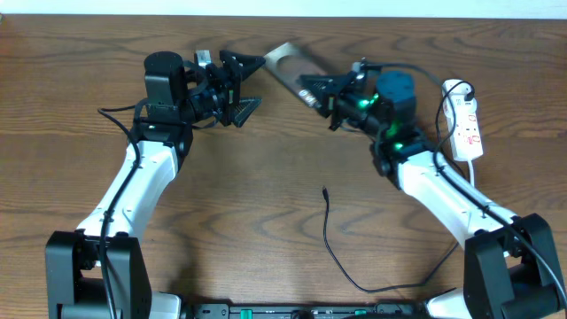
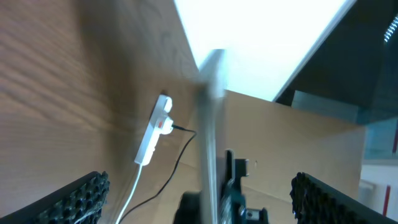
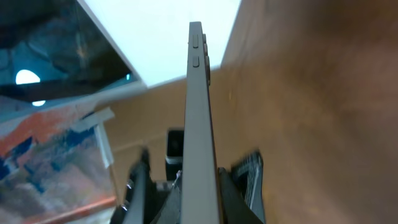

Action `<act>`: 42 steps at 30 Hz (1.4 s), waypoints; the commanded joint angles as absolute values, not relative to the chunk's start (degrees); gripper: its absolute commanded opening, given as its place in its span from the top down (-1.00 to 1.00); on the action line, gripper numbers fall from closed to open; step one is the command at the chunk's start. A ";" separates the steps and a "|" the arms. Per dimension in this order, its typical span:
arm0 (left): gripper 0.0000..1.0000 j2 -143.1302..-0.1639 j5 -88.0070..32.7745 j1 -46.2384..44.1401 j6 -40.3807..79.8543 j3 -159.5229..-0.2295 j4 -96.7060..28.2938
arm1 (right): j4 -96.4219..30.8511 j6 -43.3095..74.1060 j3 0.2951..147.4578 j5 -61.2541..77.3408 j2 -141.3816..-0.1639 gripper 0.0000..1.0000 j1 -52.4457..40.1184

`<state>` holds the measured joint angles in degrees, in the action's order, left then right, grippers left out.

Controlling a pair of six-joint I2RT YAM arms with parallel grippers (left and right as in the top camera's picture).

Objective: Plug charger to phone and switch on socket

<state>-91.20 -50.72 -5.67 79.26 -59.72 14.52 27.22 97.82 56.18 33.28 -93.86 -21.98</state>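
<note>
The phone (image 1: pixel 285 60) is held off the table at the back, between the two arms, and my right gripper (image 1: pixel 315 90) is shut on its near end. The right wrist view shows the phone (image 3: pixel 199 112) edge-on, its grey side with buttons clamped between the fingers (image 3: pixel 245 186). My left gripper (image 1: pixel 257 81) stands wide open just left of the phone, not touching it. From the left wrist, the phone (image 2: pixel 209 124) appears as an upright edge ahead of the open pads (image 2: pixel 78 199). The charger (image 1: pixel 326 221) lies loose on the table, tip (image 1: pixel 325 190) pointing away. The white socket (image 1: pixel 465 120) lies far right.
The socket (image 2: pixel 155 129) also shows in the left wrist view, with a white lead and a thin black cable running from it. Thick black arm cables hang beside both arms. The table's far edge is close behind the phone.
</note>
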 commanded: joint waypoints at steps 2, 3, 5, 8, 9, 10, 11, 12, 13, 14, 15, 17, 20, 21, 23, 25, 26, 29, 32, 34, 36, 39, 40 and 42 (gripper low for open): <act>-0.90 -90.76 -49.60 -5.54 78.11 -60.12 17.08 | 28.10 107.00 57.10 33.58 -93.76 0.97 -25.74; -0.90 -90.76 -48.99 -5.54 78.11 -60.12 17.06 | 28.32 107.22 57.10 32.42 -93.76 0.97 -26.79; -0.90 -90.76 -48.23 -5.54 78.11 -60.12 17.06 | 29.50 107.24 57.10 30.68 -93.76 0.97 -28.23; -0.90 -90.76 -46.74 -5.54 78.15 -60.12 17.04 | 31.03 107.33 57.10 28.40 -93.76 0.97 -30.06; -0.90 -90.76 -45.76 -5.54 78.37 -60.12 17.04 | 31.11 107.33 57.10 27.66 -93.76 0.97 -30.61; -0.88 -90.76 -45.45 -5.54 78.70 -60.12 17.04 | 31.11 107.33 57.10 27.29 -93.76 0.97 -30.89; -0.86 -90.76 -45.21 -5.54 79.53 -60.12 17.04 | 31.11 107.33 57.10 27.03 -93.76 0.97 -31.16; -0.72 -90.76 -44.97 -5.54 80.07 -60.12 17.04 | 31.11 107.33 57.10 26.85 -93.76 0.97 -31.42; -0.54 -90.76 -44.31 -5.54 81.03 -60.12 17.04 | 31.11 107.35 57.10 26.55 -93.76 0.97 -31.75; -0.43 -90.76 -44.23 -5.54 81.65 -60.12 17.06 | 31.11 107.33 57.10 26.28 -93.76 0.97 -31.94; -0.39 -90.76 -44.03 -5.54 82.67 -60.12 17.02 | 31.14 107.35 57.10 25.91 -93.76 0.97 -32.25; -0.38 -90.76 -43.83 -5.54 83.02 -60.12 17.06 | 31.14 107.35 57.10 25.56 -93.76 0.97 -32.38; -0.38 -90.76 -43.33 -5.54 85.06 -60.12 17.04 | 31.51 108.44 57.10 25.06 -93.76 0.97 -32.73; -0.32 -90.76 -42.96 -5.54 85.76 -60.12 17.04 | 31.55 108.47 57.10 24.93 -93.76 0.97 -32.80; -0.16 -90.76 -42.74 -5.54 86.35 -60.12 17.04 | 31.55 108.86 57.10 24.77 -93.76 0.97 -32.97; -0.11 -90.76 -42.76 -5.54 87.39 -60.12 17.02 | 31.55 108.86 57.10 24.01 -93.76 0.97 -33.10; -0.10 -90.76 -42.76 -5.54 87.37 -60.12 17.04 | 31.55 108.86 57.10 23.86 -93.76 0.97 -33.10; 0.30 -90.76 -42.76 -5.54 87.37 -60.12 16.95 | 31.57 108.90 57.10 23.90 -93.76 0.97 -33.10; 0.40 -90.76 -42.65 -5.54 87.35 -60.12 16.86 | 31.55 109.30 57.10 23.90 -93.76 0.97 -33.12; 0.49 -90.76 -42.54 -5.54 87.35 -60.12 16.86 | 31.57 109.30 57.10 23.92 -93.76 0.97 -33.12; 0.63 -90.76 -42.35 -5.54 87.35 -60.12 16.86 | 31.55 109.30 57.10 23.92 -93.76 0.97 -33.26; 0.85 -90.76 -42.33 -5.54 87.35 -60.12 16.86 | 31.57 109.30 57.10 23.88 -93.76 0.97 -33.67; 0.85 -90.76 -42.30 -5.54 87.35 -60.12 16.86 | 31.55 109.30 57.10 23.86 -93.76 0.97 -33.82; 0.85 -90.76 -42.30 -5.54 87.35 -60.12 16.86 | 31.55 109.30 57.10 23.88 -93.76 0.97 -33.87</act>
